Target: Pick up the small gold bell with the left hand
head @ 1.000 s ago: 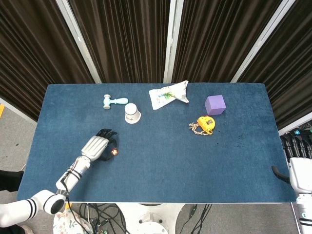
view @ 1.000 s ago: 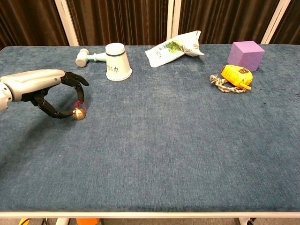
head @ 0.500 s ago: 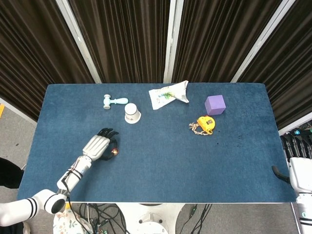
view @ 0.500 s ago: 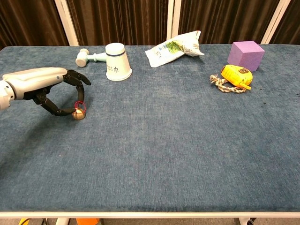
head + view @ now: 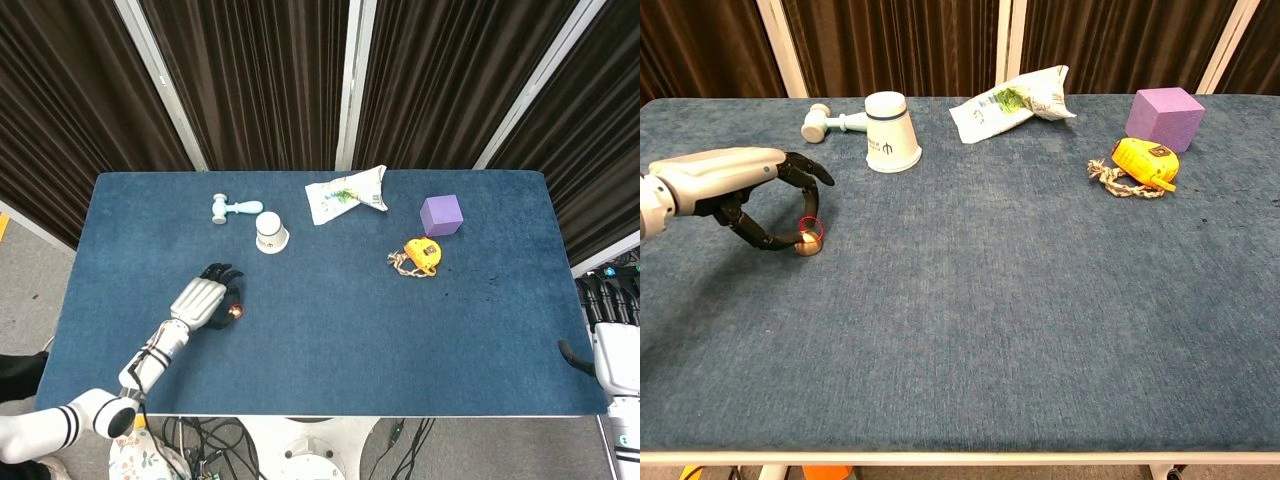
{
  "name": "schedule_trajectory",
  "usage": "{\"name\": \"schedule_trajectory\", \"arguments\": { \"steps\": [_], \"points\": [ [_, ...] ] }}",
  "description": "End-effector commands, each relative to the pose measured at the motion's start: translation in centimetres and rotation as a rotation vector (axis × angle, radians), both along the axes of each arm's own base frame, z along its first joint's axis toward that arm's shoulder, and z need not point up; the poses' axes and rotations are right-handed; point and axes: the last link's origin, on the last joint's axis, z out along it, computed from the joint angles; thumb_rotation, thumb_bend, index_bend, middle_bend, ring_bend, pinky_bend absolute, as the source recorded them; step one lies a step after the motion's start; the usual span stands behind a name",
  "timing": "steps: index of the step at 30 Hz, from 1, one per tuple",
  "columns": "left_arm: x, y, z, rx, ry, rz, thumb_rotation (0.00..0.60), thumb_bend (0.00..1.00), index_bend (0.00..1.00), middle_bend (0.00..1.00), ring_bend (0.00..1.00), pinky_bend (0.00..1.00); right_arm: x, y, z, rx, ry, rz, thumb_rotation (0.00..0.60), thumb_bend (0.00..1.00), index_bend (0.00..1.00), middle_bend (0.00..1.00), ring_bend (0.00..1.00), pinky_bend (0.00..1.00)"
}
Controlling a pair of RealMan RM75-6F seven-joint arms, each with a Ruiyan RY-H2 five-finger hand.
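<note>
Grasp step in hand: my left hand (image 5: 735, 190) lies low over the desk (image 5: 1000, 330) near its left edge, fingers curled, and a lower fingertip touches the small gold bell (image 5: 808, 242), which sits on the desk surface. Pinch not confirmed closed. Next, I judge, the fingers must close firmly on the bell before any lift.

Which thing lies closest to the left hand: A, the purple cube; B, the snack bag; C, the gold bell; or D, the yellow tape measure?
C: the bell sits on the table right at the fingertips of the left hand, while the other three things lie far across the table toward the other side.
</note>
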Motion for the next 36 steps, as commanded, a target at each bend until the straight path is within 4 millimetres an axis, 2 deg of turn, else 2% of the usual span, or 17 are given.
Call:
{"name": "schedule_trajectory", "arguments": {
  "steps": [1, 36],
  "points": [
    [0.00, 0.02, -0.02, 0.000, 0.000, 0.002, 0.600, 0.36, 0.50, 0.14, 0.00, 0.04, -0.01, 0.00, 0.00, 0.001, 0.000, -0.002, 0.600, 0.14, 0.00, 0.00, 0.00, 0.00],
    [-0.02, 0.19, -0.23, 0.005, 0.005, 0.011, 0.600, 0.39, 0.57, 0.15, 0.00, 0.04, -0.26, -0.07, -0.20, 0.007, -0.003, -0.009, 0.600, 0.16, 0.00, 0.00, 0.00, 0.00]
  ]
}}
